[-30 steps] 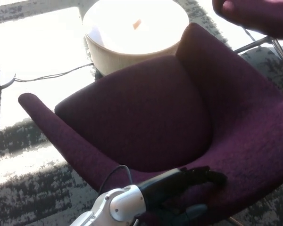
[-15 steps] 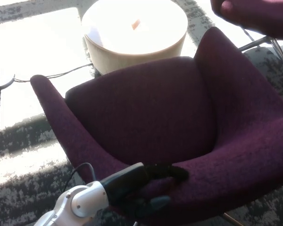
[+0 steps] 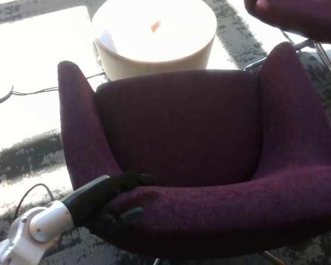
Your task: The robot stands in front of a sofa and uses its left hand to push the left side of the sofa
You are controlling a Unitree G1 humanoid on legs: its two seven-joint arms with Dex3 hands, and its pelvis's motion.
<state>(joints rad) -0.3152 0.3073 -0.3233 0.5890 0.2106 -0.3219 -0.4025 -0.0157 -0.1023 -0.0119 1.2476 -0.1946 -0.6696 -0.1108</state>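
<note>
Deep purple sofa [image 3: 198,143], black left hand [image 3: 113,199], cream round table [image 3: 154,38], mottled grey-and-white carpet [image 3: 22,165]

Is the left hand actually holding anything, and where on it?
Nothing is held. The left hand lies against the near left corner of the purple chair, pressing rather than grasping.

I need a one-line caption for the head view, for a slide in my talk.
Robot's left hand pressed against the left side of a purple sofa, with a round white table behind it.
</note>
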